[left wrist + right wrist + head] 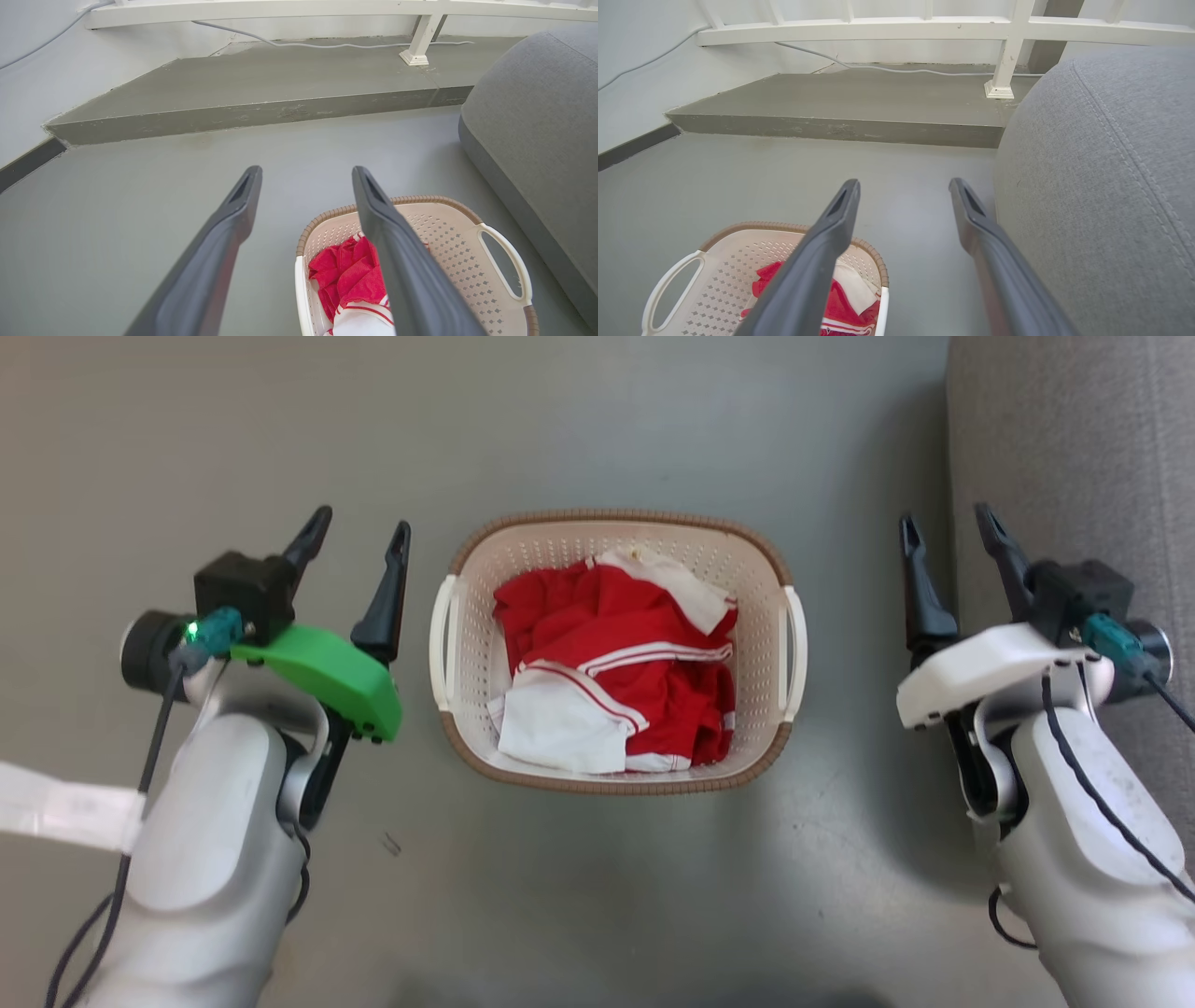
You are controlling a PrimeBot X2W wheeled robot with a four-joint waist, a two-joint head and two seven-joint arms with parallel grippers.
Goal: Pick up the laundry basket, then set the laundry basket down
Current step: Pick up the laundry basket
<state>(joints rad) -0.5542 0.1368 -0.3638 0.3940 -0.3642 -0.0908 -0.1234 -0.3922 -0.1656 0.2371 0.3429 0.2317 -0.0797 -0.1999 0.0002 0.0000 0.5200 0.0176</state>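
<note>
Looking down from the head view, you see the laundry basket [616, 513] standing on the grey floor [597, 420], midway between your two arms. It holds crumpled red and white clothes [616, 663].

The basket's long axis runs side to side, from one arm towards the other. Its left handle [439, 639] faces your left end effector [362, 523], and its right handle [795, 639] faces your right end effector [943, 518].

Both end effectors have their two dark fingers spread well apart, pointing forward, and neither has hold of anything or touches the basket.

The left end effector is the nearer one: its inner finger sits just beside the left handle. The right end effector stands further out from the right handle, close to a grey upholstered seat [1074, 448].

In the wrist views the basket lies low and inward of each pair of fingers, so both end effectors appear to hover above rim height.

The pick-up looks not yet begun. To grasp, each arm would likely have to move inward and down towards its own handle, the right arm travelling further.
</note>
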